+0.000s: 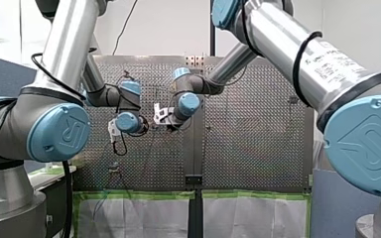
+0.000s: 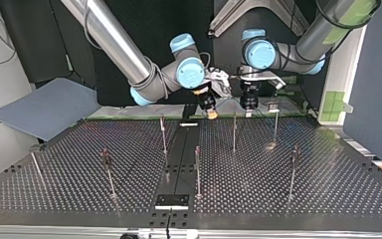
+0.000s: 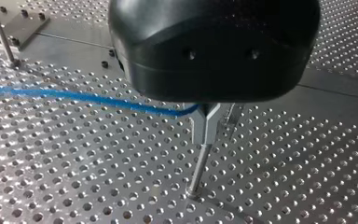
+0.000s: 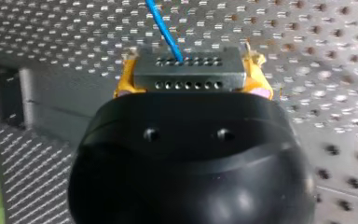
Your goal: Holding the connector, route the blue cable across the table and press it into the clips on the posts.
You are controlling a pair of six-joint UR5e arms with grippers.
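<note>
The grey metal connector (image 4: pixel 189 70), with rows of small holes, sits between the yellow pads (image 4: pixel 123 81) of my right gripper (image 4: pixel 191 78), which is shut on it. The blue cable (image 4: pixel 163 28) leaves the connector ahead of that gripper. In the left wrist view the blue cable (image 3: pixel 74 95) runs over the perforated table to a forked clip (image 3: pixel 205 122) on a thin post, right under my left gripper's black body (image 3: pixel 214 46); its fingers are hidden. In the top view my right gripper (image 2: pixel 210 110) and my left gripper (image 2: pixel 249 104) hang side by side at the table's far edge.
Several thin posts stand on the perforated table, among them ones at the top view's middle (image 2: pixel 197 169), right (image 2: pixel 292 169) and left (image 2: pixel 108 172). A black strip (image 2: pixel 179 164) runs down the table's middle. A grey-blue board (image 2: pixel 45 107) lies at the top view's left.
</note>
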